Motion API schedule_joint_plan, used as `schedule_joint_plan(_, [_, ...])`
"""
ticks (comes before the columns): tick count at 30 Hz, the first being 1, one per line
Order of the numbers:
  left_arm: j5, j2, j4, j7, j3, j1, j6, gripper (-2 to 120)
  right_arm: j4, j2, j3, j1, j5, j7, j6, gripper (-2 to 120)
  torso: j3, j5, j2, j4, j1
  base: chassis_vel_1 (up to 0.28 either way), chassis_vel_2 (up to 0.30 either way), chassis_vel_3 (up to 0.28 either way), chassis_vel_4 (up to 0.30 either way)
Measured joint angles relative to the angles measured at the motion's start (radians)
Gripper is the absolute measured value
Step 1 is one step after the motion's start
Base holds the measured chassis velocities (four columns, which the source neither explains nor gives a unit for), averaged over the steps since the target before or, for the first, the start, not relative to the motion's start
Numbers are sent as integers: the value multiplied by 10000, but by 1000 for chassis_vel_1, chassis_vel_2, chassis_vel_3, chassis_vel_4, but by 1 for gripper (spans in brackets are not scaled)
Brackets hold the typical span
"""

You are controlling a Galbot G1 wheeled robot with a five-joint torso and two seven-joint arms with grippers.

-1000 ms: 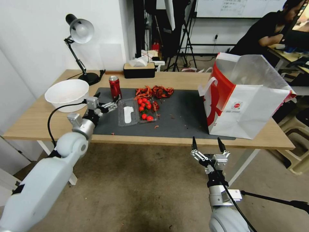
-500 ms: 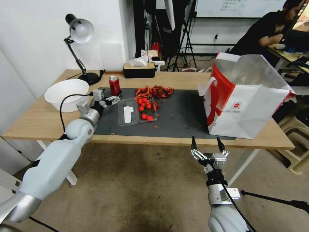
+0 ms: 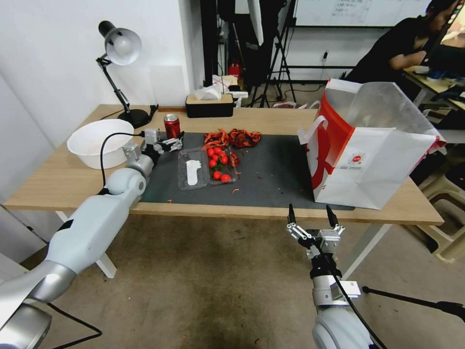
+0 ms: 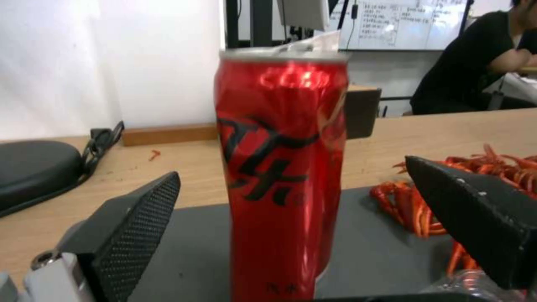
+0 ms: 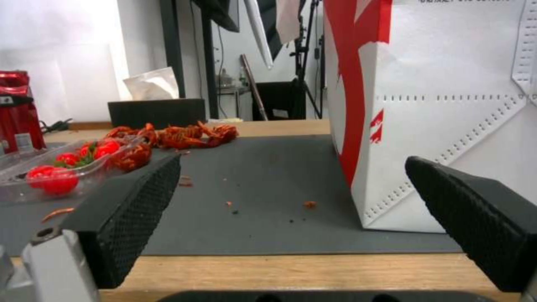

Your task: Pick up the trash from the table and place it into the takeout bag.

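Left gripper (image 3: 175,143) sits at the red soda can (image 3: 172,127), fingers spread wide. In my left wrist view the can (image 4: 281,176) stands upright between the two black finger pads (image 4: 140,226), a clear gap on each side, so no contact that I can see. The can is dented along one side and stands on the dark grey mat (image 3: 271,169), near its far left corner.

Right gripper (image 3: 312,222) hangs just off the near table edge, a little above table height, in front of the takeout bag (image 3: 373,150), jaws open and holding nothing. My right wrist view looks across the mat (image 5: 263,201) at the bag's white and red wall (image 5: 436,126).

Other items I log on the table (image 3: 48,184):
- clear plastic tray (image 3: 206,167) with cherry tomatoes (image 3: 218,162), just right of the can;
- pile of red crayfish shells (image 3: 232,138) behind the tray, on the mat;
- white bowl (image 3: 99,140) left of the mat, on bare wood;
- black desk lamp (image 3: 118,53) and black tissue box (image 3: 209,105) along the far edge.

The takeout bag stands upright and open at the mat's right end, foil lining showing.
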Motion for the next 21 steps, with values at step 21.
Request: schedule_joint_plan(21, [0, -450, 1245, 155, 457, -788, -5, 53, -11, -43, 23, 46, 41, 30, -28, 100, 0, -3, 0, -1, 0, 0, 0, 0, 0])
